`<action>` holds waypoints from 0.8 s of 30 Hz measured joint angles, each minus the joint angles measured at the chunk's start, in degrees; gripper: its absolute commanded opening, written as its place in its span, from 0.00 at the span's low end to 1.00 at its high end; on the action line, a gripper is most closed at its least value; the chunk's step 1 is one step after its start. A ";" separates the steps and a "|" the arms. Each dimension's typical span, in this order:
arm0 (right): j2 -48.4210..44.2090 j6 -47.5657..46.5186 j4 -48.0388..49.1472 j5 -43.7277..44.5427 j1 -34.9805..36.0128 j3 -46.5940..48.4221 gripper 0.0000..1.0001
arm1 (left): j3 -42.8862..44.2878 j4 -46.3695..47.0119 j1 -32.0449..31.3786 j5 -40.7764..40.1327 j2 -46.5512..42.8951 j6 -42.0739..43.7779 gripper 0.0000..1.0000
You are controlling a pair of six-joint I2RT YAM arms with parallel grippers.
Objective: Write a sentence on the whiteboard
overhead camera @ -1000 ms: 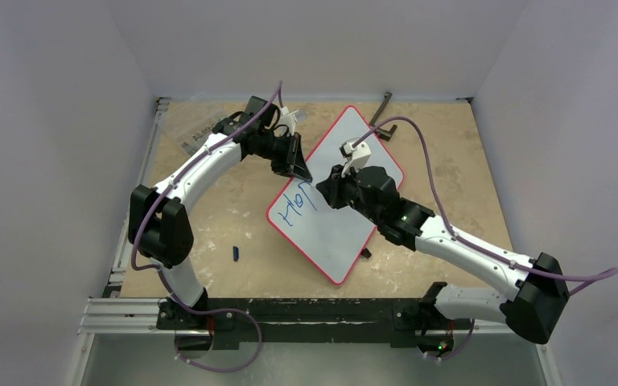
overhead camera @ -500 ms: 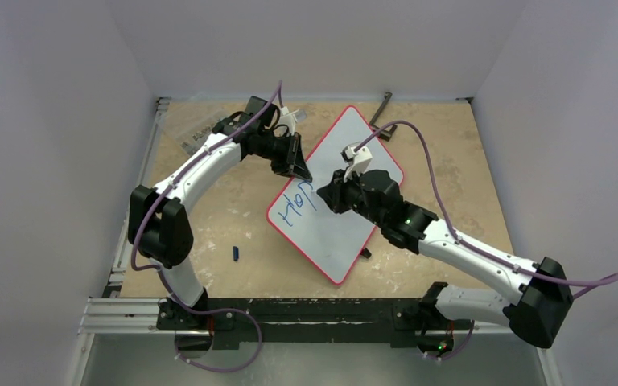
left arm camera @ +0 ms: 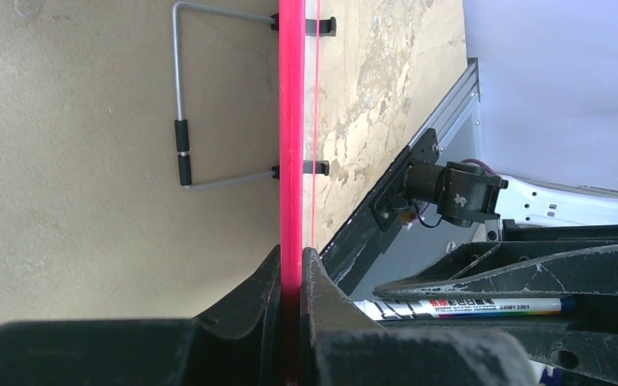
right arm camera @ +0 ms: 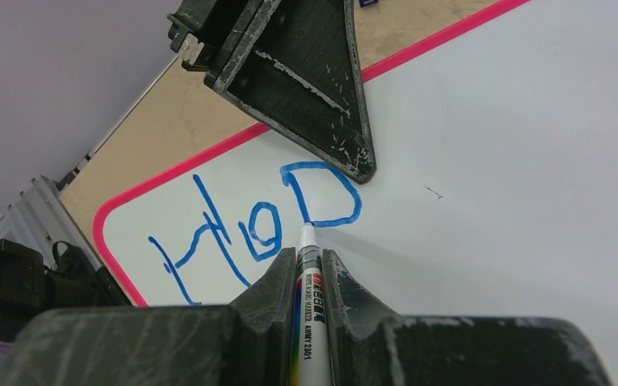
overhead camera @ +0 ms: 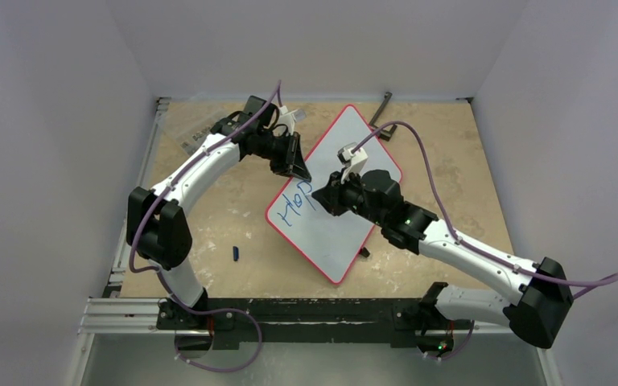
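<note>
The whiteboard (overhead camera: 342, 229) lies slanted in the middle of the table, white with a thin red rim (left arm camera: 291, 121). My left gripper (overhead camera: 298, 170) is shut on the rim at the board's upper left edge (left arm camera: 291, 269). My right gripper (overhead camera: 320, 198) is shut on a white marker (right arm camera: 309, 310) whose tip touches the board. Of the sentence, blue letters reading "Hop" (right arm camera: 253, 229) show near the board's left corner (overhead camera: 299, 207). The tip rests at the bottom of the "p" loop. The left gripper's fingers (right arm camera: 306, 80) stand just above the lettering.
A small blue cap (overhead camera: 236, 252) lies on the table left of the board. A clear plastic packet (overhead camera: 193, 135) sits at the back left, and a black tool (overhead camera: 382, 106) at the back. A wire stand (left arm camera: 181, 145) is clipped to the board's underside.
My right gripper has shifted slightly toward my base with the marker, and the third letter has grown from a single stroke into a "p" loop. The left gripper has kept its hold.
</note>
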 measured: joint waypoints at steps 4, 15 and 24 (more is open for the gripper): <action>-0.02 -0.24 0.33 -1.38 0.02 0.00 0.00 | 0.00 0.00 -0.02 -0.02 -0.04 0.00 0.00; -5.90 -2.84 3.50 -6.10 0.02 -1.66 0.00 | 0.00 0.00 -0.02 -0.04 -0.04 -0.02 0.00; -4.11 -6.71 3.23 -4.13 -2.78 -1.66 0.00 | 0.00 0.00 -0.02 -0.09 -0.04 0.00 0.00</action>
